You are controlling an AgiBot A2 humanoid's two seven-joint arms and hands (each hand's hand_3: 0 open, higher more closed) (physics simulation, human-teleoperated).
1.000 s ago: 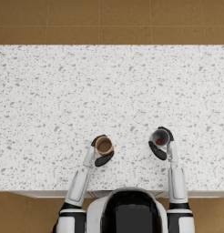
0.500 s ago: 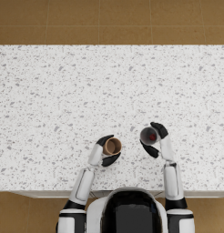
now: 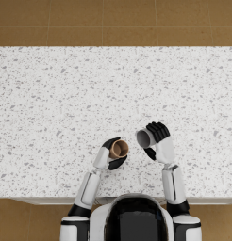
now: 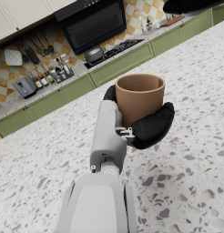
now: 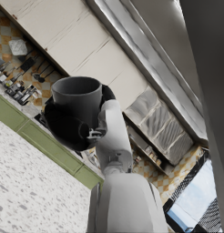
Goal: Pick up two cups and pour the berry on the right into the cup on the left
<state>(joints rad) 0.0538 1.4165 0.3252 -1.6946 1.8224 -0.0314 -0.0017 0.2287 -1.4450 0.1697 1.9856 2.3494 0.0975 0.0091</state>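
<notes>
Grey cup (image 3: 145, 138) in right hand (image 3: 159, 141)

brown cup (image 4: 139, 98): matt | grey cup (image 5: 76, 100): matt | counter (image 3: 66, 94): speckled stone, smooth

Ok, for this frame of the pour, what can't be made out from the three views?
- The berry: none shows now. In the head view the grey cup is tipped with its mouth toward the brown cup; its inside is too small to read.
- Inside of both cups: both wrist views see them side-on, walls hiding the contents.
- Left hand is partly under the brown cup.
</notes>
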